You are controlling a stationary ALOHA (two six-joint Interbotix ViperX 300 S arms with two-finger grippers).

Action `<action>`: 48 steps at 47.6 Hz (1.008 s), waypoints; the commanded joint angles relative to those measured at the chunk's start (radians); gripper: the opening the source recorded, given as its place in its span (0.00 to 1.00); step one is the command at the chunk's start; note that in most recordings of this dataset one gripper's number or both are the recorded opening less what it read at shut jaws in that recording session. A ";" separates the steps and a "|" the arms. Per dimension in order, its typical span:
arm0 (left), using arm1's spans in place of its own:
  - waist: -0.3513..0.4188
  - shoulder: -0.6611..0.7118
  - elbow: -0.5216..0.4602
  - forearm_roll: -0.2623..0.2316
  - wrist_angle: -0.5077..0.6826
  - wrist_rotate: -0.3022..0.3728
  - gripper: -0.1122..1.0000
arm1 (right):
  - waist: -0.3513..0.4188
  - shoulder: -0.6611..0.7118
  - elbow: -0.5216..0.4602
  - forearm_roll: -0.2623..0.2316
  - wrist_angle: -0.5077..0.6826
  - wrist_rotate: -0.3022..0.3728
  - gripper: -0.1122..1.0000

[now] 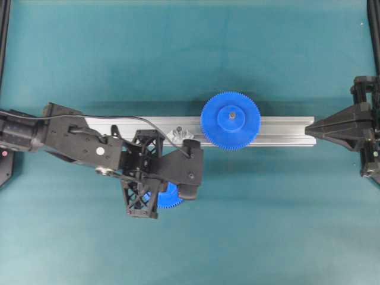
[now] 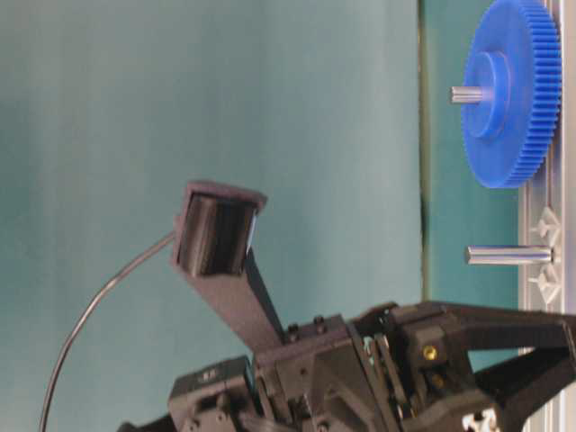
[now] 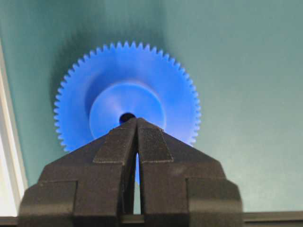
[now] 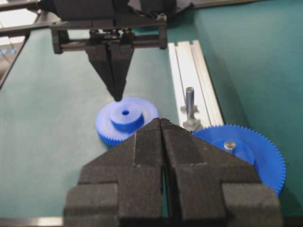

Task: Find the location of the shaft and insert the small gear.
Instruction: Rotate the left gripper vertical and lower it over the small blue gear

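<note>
small gear point(image 4: 125, 120): blue plastic, fine teeth all round, raised round hub w/ dark centre hole; lying flat on the teal table point(image 1: 190, 53), hole facing up, just beside the rail on the near side.
shaft point(image 4: 190, 101): thin silvery pin standing upright on a small shiny base in the rail slot; long axis is running straight up from the table. In the table-level view point(image 2: 508, 255) it is showing sideways because that pic is turned.
rail point(image 1: 279, 132): pale metal strip, lying left to right across the table in the overhead view.
big gear point(image 1: 230, 120): larger blue wheel sitting on the rail beside the shaft, grey pin poking out of its hub.
left gripper point(image 4: 117, 94): fingers pressed together, holding nothing; tips are pointing down at the far edge of the small gear's hub; can't tell if touching.
right gripper point(image 1: 310, 126): fingers pressed together, holding nothing; hanging at the right end of the rail, well apart from both gears.
hidden / hard to see: overhead, the left arm is covering most of the small gear point(image 1: 169, 196), only a blue sliver showing; shaft there is barely a glint point(image 1: 177, 132). Left wrist view: fingers are blocking the gear's near edge point(image 3: 125, 94). Right wrist view: own fingers are cutting off part of the big gear.
</note>
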State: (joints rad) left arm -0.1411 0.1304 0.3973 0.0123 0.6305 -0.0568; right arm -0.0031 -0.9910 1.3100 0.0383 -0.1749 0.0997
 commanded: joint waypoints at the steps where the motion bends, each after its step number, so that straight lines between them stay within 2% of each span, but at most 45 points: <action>1: -0.005 -0.006 -0.034 0.003 0.018 0.002 0.08 | -0.002 0.005 -0.011 0.002 -0.008 0.009 0.08; 30: -0.006 0.018 -0.081 0.005 0.115 0.006 0.08 | -0.002 0.005 -0.006 0.002 -0.009 0.009 0.08; 40: -0.006 0.021 -0.095 0.005 0.126 0.041 0.08 | -0.002 0.003 -0.005 0.002 -0.009 0.009 0.08; 48: -0.006 0.021 -0.095 0.005 0.132 0.043 0.08 | -0.002 0.005 -0.003 0.002 -0.011 0.009 0.08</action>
State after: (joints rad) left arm -0.1411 0.1672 0.3237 0.0138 0.7639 -0.0138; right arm -0.0031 -0.9940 1.3162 0.0383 -0.1749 0.0997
